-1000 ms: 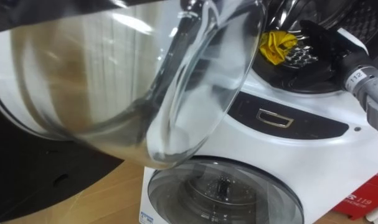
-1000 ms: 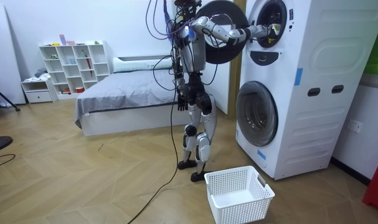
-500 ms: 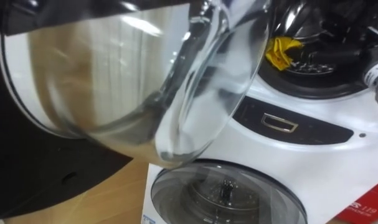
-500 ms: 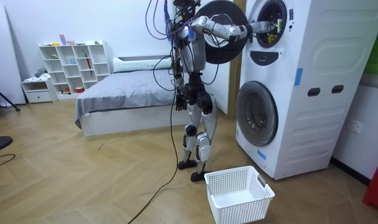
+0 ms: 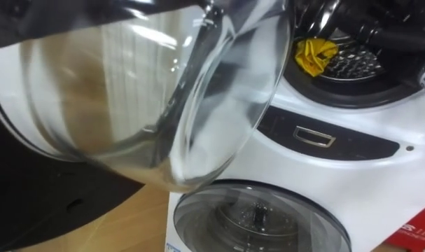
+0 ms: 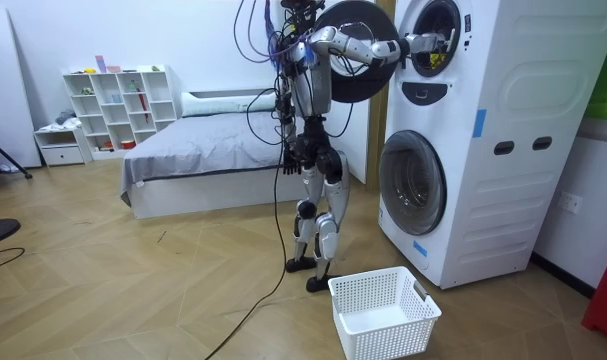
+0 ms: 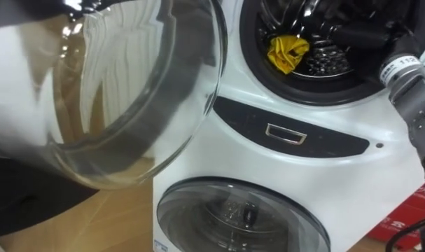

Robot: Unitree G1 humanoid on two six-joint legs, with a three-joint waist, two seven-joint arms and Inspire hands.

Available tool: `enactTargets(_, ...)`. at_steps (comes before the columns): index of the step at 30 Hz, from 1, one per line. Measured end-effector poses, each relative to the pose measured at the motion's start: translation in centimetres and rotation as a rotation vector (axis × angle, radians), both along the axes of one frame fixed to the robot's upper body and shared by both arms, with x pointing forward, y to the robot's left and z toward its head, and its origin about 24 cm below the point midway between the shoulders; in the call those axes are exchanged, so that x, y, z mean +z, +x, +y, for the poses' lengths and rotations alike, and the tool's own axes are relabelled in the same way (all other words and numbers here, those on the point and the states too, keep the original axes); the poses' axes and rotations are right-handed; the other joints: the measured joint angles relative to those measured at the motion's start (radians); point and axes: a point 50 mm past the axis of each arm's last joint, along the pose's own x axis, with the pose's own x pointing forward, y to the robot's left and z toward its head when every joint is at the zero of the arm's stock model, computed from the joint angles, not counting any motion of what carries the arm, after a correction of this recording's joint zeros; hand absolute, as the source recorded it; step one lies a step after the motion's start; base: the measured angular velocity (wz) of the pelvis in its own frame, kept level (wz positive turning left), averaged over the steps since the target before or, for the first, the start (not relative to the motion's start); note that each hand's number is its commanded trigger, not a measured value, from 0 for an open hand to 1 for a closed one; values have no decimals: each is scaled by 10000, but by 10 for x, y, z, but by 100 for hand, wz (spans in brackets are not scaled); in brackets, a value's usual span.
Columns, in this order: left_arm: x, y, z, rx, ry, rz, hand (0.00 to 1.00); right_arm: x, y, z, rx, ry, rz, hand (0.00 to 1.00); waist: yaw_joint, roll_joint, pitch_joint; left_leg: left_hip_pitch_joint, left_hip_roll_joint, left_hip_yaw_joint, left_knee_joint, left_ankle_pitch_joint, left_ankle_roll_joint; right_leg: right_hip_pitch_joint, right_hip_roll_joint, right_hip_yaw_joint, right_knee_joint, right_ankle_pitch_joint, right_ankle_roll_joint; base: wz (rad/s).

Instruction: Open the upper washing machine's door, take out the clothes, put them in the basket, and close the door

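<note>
The robot stands on the wooden floor [image 6: 133, 290] facing a white washing machine [image 6: 503, 150] with two round openings, one above the other. The upper door [image 5: 163, 105] is swung wide towards the robot's left. Its deep glass bowl bulges close before the head, and the curved edge of the glass comes near the left rim of the upper drum [image 7: 338, 66]. Below the drum's dark rim runs a dark panel [image 5: 324, 136], and under that is the lower door [image 5: 261, 217], closed.

The right hand [image 7: 363, 31] is inside the upper drum, dark against the dark interior, and it is open.

The yellow cloth [image 5: 316, 54] lies crumpled in small folds at the lower left of the drum mouth, just inside the rim and left of the hand.

A white basket [image 6: 383, 312] sits on the floor beside the robot's feet, in front of the machine, with open floor around it. A bed [image 6: 203, 160] stands well behind.
</note>
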Motion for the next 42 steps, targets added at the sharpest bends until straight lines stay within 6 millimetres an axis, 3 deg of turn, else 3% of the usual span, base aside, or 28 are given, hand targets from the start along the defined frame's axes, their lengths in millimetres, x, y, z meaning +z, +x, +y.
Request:
enactTargets(4,0,-2,-1,37,-22,59,0,-4,-1,-2,-118,-432,230,0,-16,20,16,167,1,-79,-86,0,0,171,-10,-131,-38,-5,7,6)
enactTargets(10,-2,-1,-1,24,-100,105,0,-10,-2,-4,-386,-1758,738,0,86,-143,-48,271,1,-63,-92,0,0,267,-2,-133,-138,-6,8,1)
enactTargets(18,-2,0,-1,-31,-273,177,0,-19,3,4,-559,-6092,2130,0,216,-306,-55,182,-5,-21,-187,2,5,152,-19,-84,-103,-13,15,-3)
enactTargets(19,-2,1,-1,-102,-263,191,0,-20,3,4,-650,-6722,2324,0,288,-394,-88,137,-4,0,-179,3,5,103,-21,-91,-95,-15,18,-8)
enactTargets(23,-4,4,-3,-263,-410,347,0,-18,6,7,-1149,-8830,2691,0,451,-509,-5,144,-4,16,-173,3,4,97,-25,-98,-63,-67,31,-1)
enactTargets(26,-5,5,-2,-224,-427,484,0,-15,8,9,-1337,-9660,2641,0,546,-648,-4,158,9,25,-174,4,-1,113,-21,-114,-93,-94,25,-1)
enactTargets(33,-4,2,3,-142,-275,631,0,-18,9,12,-1783,-10261,2702,0,701,-833,70,177,19,-18,-178,14,-27,180,-3,-137,-143,-97,19,1)
enactTargets(38,-3,0,8,-151,-171,703,0,-19,9,9,-2226,-10722,2787,0,1014,-667,181,220,18,-48,-175,3,-42,223,13,-127,-115,-75,3,2)
enactTargets(42,-2,-9,10,-96,-158,933,0,-19,8,8,-2314,-11053,2813,0,1043,-559,155,232,34,-91,-163,-4,-58,249,37,-166,-119,-66,-13,1)
